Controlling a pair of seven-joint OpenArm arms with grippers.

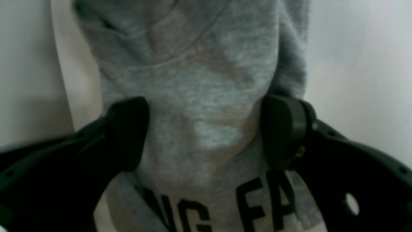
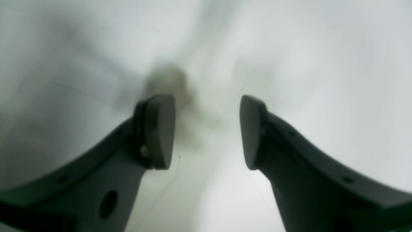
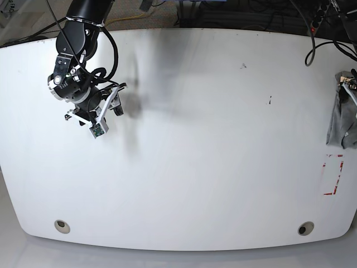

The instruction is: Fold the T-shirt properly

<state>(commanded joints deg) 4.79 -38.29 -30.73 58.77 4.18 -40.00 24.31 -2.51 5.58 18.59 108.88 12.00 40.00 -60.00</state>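
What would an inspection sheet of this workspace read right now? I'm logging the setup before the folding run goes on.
Surface: white table, small dark marks, red tape near one edge.
Job's things: grey T-shirt bunched, hanging at the table edge, black lettering.
Clutter: nothing seen.
Grippers: left gripper open, over the T-shirt; right gripper open, empty, over bare table.
Cables: black cables behind the table.
Surroundings: two round holes in the table's near corners.

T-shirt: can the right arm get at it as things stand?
Probably not without a long reach. The right gripper is open and empty at the far left of the table, while the T-shirt hangs bunched at the right edge, under the open left gripper. Nothing lies between.
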